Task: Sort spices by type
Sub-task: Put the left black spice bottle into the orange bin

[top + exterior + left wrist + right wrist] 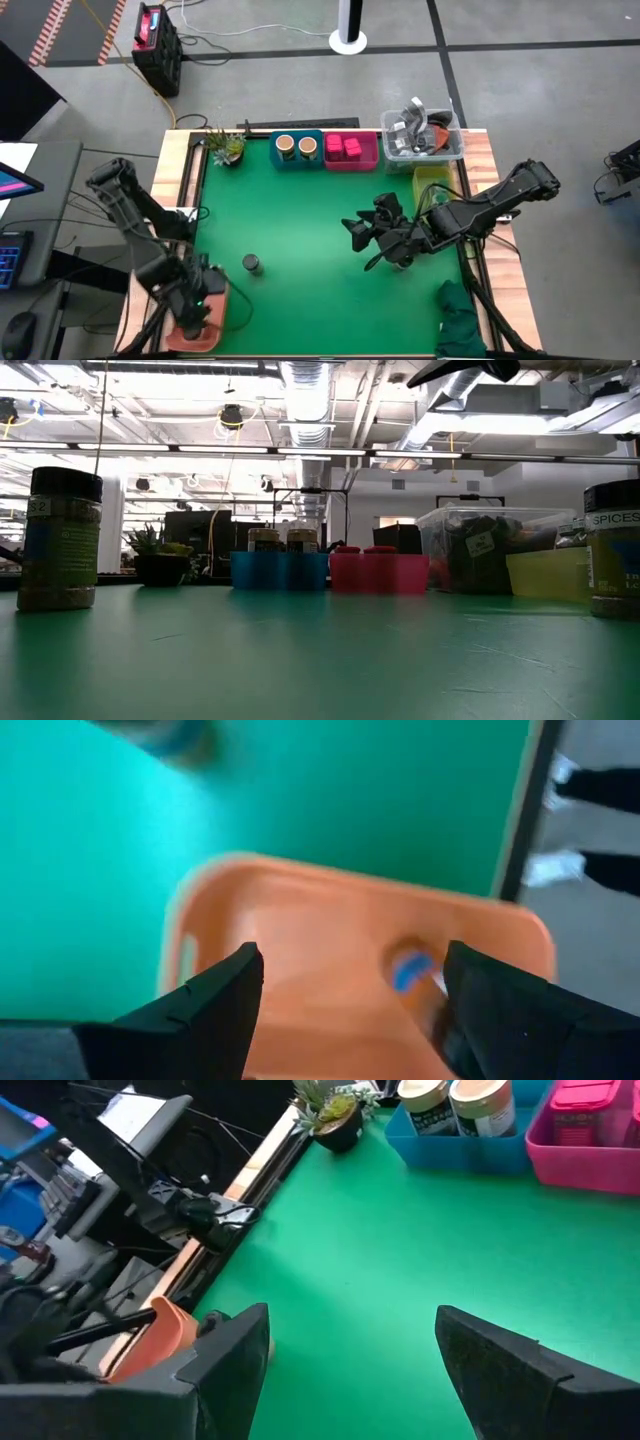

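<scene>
**Spices on the green table, both claws open**

Green matting [300,230] covers the table, and behind it I see a workshop room with bright ceiling lamps and pipes.

At the near left corner the left gripper [350,995] hangs over an orange bin [203,322]. Its two fingers stand apart and hold nothing. Directly under this claw, inside the bin, lies a small jar with a blue label [408,970]; it is blurred, so I cannot tell its type. Just ahead of the claw, toward the middle of the table, a dark grey-lidded jar [251,263] stands upright on the mat, near the bin but not touching it.

The right gripper [365,240] is over the right half of the mat, pointing toward the left arm. Its fingers are also spread and empty. Just behind this claw, under the wrist, stands another dark jar [402,262].

Far from both claws, along the back edge, stand a blue bin [297,152] with two tan-topped jars [450,1105], a pink bin [351,153] with magenta packs [343,147] touching beside it, then a clear tub [424,140] and a yellow bin [432,183]. To the left of the blue bin stands a small plant [228,147].

A dark green cloth [462,320] lies at the near right corner.
</scene>
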Motion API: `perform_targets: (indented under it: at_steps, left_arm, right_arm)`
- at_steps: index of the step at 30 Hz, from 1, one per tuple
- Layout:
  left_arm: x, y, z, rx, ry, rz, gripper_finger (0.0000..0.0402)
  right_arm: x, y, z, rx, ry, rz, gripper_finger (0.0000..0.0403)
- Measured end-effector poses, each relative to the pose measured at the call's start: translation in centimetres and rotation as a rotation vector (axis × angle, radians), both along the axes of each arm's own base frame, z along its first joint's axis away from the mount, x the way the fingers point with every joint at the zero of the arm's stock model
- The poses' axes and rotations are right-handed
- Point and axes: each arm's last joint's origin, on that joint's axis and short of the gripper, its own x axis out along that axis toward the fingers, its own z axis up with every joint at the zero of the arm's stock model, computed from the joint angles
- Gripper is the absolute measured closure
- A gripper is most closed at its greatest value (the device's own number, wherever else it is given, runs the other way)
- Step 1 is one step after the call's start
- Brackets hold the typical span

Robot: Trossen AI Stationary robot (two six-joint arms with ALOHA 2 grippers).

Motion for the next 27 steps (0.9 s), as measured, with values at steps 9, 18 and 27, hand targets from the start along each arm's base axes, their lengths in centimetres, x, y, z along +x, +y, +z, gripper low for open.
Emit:
perform_targets:
  at_steps: [9,18,27]
  left_arm:
    - [4.1,3.9,-0.1,0.082,-0.036,0.053,0.0104]
    - [6.8,7.7,-0.5,0.114,-0.046,0.069,0.0104]
    - [7.8,9.4,-2.4,0.040,-0.016,0.060,0.0104]
  right_arm:
    - [0.2,0.6,0.4,-0.035,-0.024,0.052,0.0094]
    - [0.2,0.6,0.5,-0.100,-0.002,0.093,0.0094]
    - [0.3,0.4,0.6,-0.131,0.012,0.105,0.0094]
